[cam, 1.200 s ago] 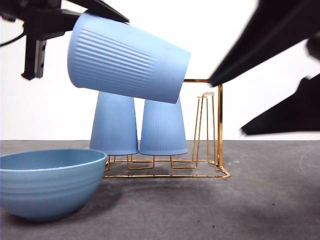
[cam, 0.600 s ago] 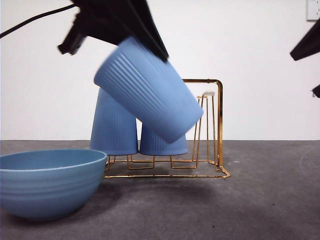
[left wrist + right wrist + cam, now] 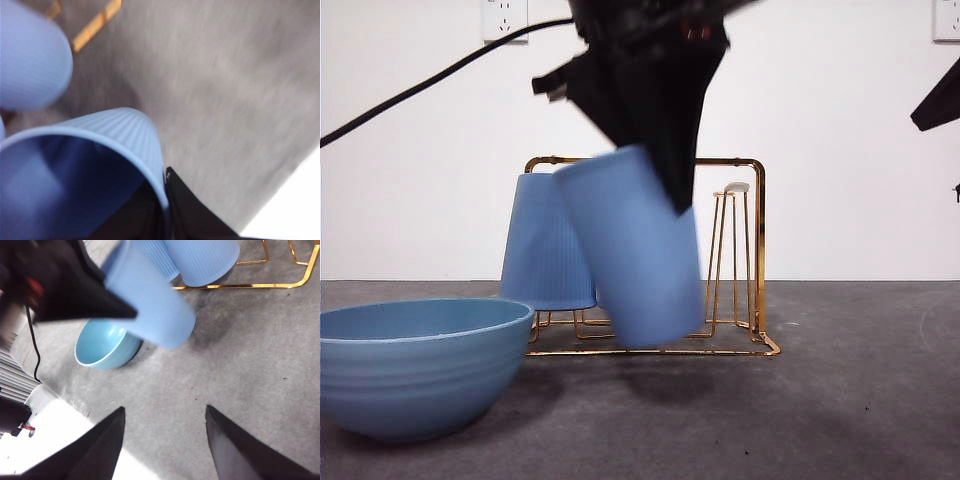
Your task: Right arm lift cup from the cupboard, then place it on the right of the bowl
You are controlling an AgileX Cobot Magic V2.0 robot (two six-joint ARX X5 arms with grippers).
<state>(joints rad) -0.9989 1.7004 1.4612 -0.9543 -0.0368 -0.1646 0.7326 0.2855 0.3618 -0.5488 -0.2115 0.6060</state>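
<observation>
A light-blue ribbed cup (image 3: 630, 250) hangs slightly tilted, mouth up, just above the table in front of the gold wire cupboard (image 3: 760, 230). It is right of the teal bowl (image 3: 410, 370). My left gripper (image 3: 165, 195) is shut on its rim (image 3: 90, 150), one jaw inside and one outside, coming down from the top centre (image 3: 665, 150) of the front view. The right wrist view shows this cup (image 3: 150, 300) beside the bowl (image 3: 105, 347). My right gripper (image 3: 165, 409) hovers open and holds nothing, well to the right of the cup.
Two more blue cups stand upside down on the cupboard (image 3: 280, 285): one (image 3: 545, 245) is plain to see, the other sits mostly behind the held cup. A black cable (image 3: 430, 85) runs across the upper left. A dark arm tip (image 3: 938, 100) shows at the right edge.
The held cup has swung from a steep tilt to nearly upright and come down and rightward toward the table. The arm holding it has moved right with it.
</observation>
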